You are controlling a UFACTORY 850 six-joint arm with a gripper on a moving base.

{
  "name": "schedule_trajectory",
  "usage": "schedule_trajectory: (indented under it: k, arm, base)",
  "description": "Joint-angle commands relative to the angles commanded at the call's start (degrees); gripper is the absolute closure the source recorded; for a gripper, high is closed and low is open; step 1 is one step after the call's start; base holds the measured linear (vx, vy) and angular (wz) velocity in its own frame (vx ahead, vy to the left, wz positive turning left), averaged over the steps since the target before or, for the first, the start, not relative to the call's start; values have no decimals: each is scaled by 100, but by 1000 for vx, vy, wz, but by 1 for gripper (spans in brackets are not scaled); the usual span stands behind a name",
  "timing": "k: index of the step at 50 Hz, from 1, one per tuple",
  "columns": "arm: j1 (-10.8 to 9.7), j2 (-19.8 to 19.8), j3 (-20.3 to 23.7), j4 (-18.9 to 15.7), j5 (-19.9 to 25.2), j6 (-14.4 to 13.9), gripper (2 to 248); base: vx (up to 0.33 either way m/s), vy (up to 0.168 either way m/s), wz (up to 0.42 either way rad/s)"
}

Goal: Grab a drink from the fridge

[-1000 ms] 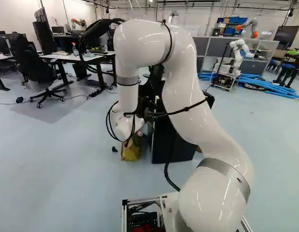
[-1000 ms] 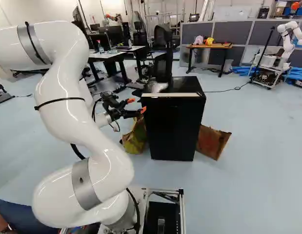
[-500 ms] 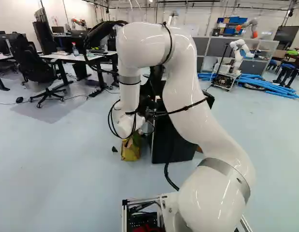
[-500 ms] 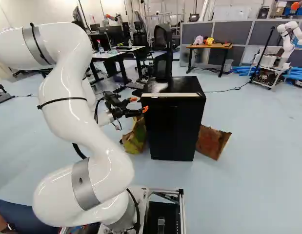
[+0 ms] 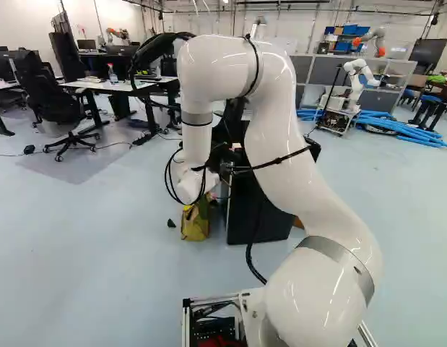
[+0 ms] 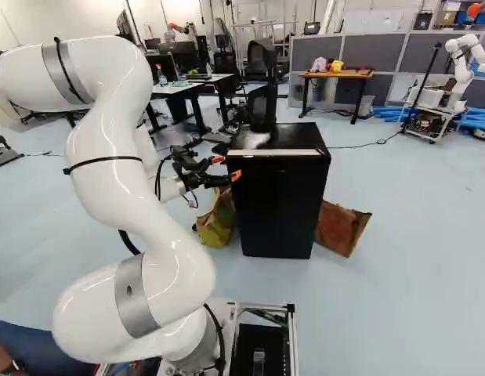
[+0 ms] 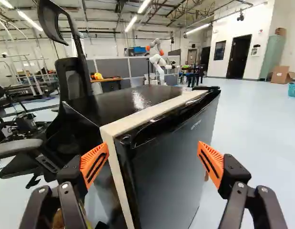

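Black and glossy, the fridge (image 6: 277, 207) stands at about twelve o'clock of our base in the right base view, and its door (image 7: 168, 176) looks shut. So we judge ourselves at the opening stage: the approach is largely made, the rest is all ahead. Our gripper (image 7: 152, 160) waits near the door side at the fridge's ten o'clock in that view, its orange pads (image 7: 94, 164) spread wide with nothing gripped; whether either touches the fridge we cannot tell. The drink is out of sight, presumably inside.

Left to do, as we see it: work a fingertip in by the pale strip (image 7: 152, 114) behind the door, swing the door open, find the drink, grip it and bring it out. The paper bag (image 6: 342, 227) at the fridge's four o'clock plays no part.
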Motion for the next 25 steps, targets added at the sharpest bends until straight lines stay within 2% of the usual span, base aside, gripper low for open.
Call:
schedule_trajectory:
  k: [25]
  arm:
    - [-160, -8, -17, 0, 0, 0, 3]
  base:
    - [0, 0, 0]
